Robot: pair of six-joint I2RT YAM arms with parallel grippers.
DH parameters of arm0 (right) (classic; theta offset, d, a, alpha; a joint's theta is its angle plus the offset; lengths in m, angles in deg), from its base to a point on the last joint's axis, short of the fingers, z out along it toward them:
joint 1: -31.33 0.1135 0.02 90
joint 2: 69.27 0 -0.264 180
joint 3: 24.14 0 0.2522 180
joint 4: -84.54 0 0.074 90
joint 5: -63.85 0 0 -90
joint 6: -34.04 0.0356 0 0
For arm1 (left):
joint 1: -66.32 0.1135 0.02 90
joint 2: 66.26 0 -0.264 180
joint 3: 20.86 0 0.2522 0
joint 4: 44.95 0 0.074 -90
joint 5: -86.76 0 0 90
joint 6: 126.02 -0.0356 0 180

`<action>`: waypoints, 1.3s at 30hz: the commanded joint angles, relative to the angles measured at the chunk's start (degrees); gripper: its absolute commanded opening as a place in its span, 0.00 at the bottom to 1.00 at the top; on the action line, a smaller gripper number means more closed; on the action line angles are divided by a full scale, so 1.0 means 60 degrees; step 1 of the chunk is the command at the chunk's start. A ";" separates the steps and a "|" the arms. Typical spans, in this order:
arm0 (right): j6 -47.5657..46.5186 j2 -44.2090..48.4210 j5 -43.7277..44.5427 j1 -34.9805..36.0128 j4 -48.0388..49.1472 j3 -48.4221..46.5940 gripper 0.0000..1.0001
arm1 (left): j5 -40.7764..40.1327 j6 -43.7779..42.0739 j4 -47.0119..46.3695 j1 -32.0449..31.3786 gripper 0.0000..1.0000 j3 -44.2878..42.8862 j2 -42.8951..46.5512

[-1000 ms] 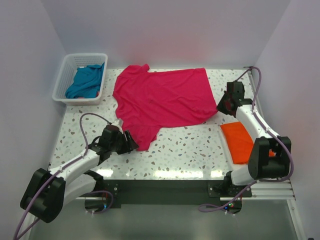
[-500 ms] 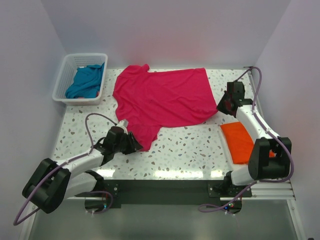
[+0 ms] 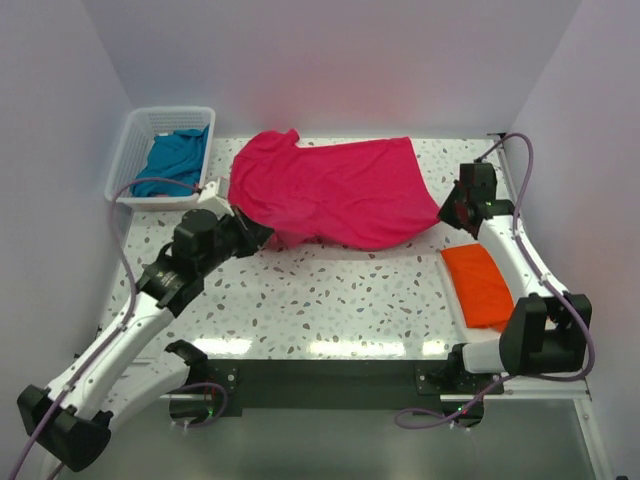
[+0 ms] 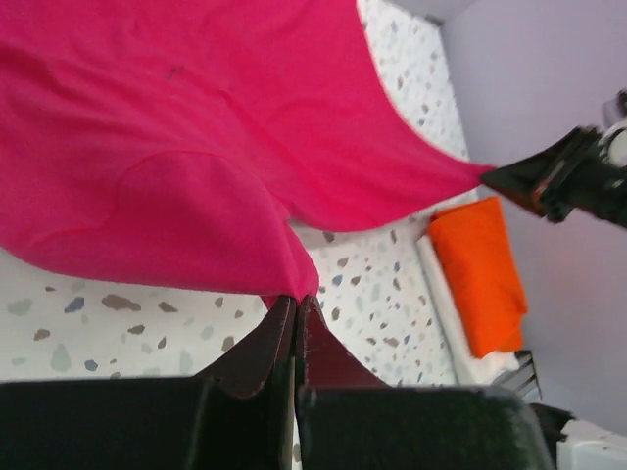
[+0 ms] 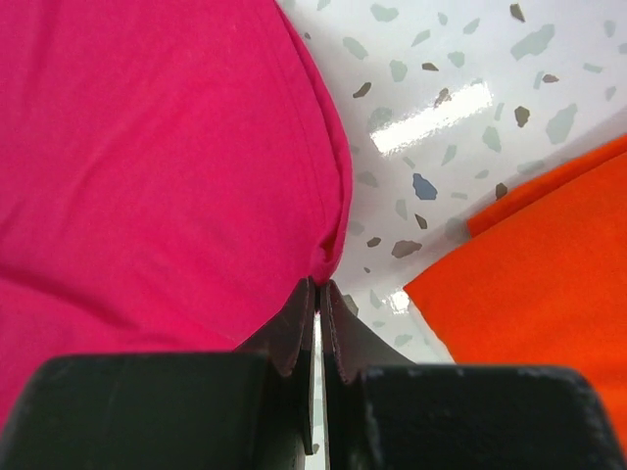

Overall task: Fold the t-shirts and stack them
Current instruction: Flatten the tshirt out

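Where the left gripper (image 4: 296, 299) bites: jaws pressed together on a gathered edge of the crimson-pink shirt (image 3: 330, 190), at its near corner on the side toward the basket (image 3: 123, 165).
Right gripper (image 5: 318, 284): jaws together too, pinching the shirt's corner farthest from the basket.
Crimson-pink shirt, lie: long axis runs sideways across the table (image 3: 340, 290), from just beside the basket out to the right gripper. The wider, lobed end points at the basket and the straight hem end points away from it.
Crimson-pink shirt, form: soft matte knit, drawn into a taut point at each pinch. It sags between them and a rounded flap curls under near the left jaws.
Orange shirt (image 3: 478, 285): folded into a flat, smooth oblong, well apart from the basket on the opposite side of the table. Its long axis runs near to far, beside the right arm.
Teal-blue shirt (image 3: 172, 162): crumpled loosely inside the basket.
Basket, make: white plastic lattice, rectangular, with sloped walls.
Table, surface: glossy white speckled with grey and brown chips.
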 commanded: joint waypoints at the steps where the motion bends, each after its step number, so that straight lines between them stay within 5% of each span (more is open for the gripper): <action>1: -0.0128 0.1114 0.0540 -0.0106 -0.0400 -0.0529 0.00 | -0.1108 -0.0405 0.1741 0.0031 0.00 -0.1624 0.0886; 14: -0.0318 0.4295 0.0966 -0.0164 -0.2584 -0.3851 0.00 | -0.2706 -0.1093 0.3035 0.0017 0.00 -0.6681 0.1709; 20: -0.0626 0.3742 0.0308 -0.0164 -0.1898 -0.5566 0.00 | -0.3379 -0.1225 0.1660 0.0017 0.00 -0.7372 0.0613; 27: -0.0817 0.1824 -0.0645 -0.0179 0.0490 -0.5216 0.00 | -0.3937 -0.2235 -0.1032 0.0307 0.00 -0.8218 -0.2023; 29: -0.0715 0.0858 -0.0719 -0.0164 0.1237 -0.5274 0.00 | -0.3020 -0.2120 -0.1475 0.1241 0.00 -0.8717 -0.3337; 30: -0.0671 0.0506 -0.0922 -0.0164 0.1428 -0.5536 0.00 | -0.1216 -0.1235 -0.2014 0.2625 0.00 -0.9155 -0.3809; 32: -0.0583 -0.0680 -0.1055 -0.0165 0.1985 -0.6208 0.00 | 0.0551 -0.0220 -0.2878 0.3732 0.00 -0.9625 -0.5458; 33: -0.0553 -0.1148 -0.1143 -0.0164 0.2073 -0.6560 0.00 | 0.1764 0.0452 -0.3652 0.4361 0.00 -1.0585 -0.6136; 39: -0.0202 -0.3787 -0.1393 -0.0165 0.2191 -0.9491 0.00 | 0.4233 0.2184 -0.4197 0.5376 0.00 -1.7204 -1.1500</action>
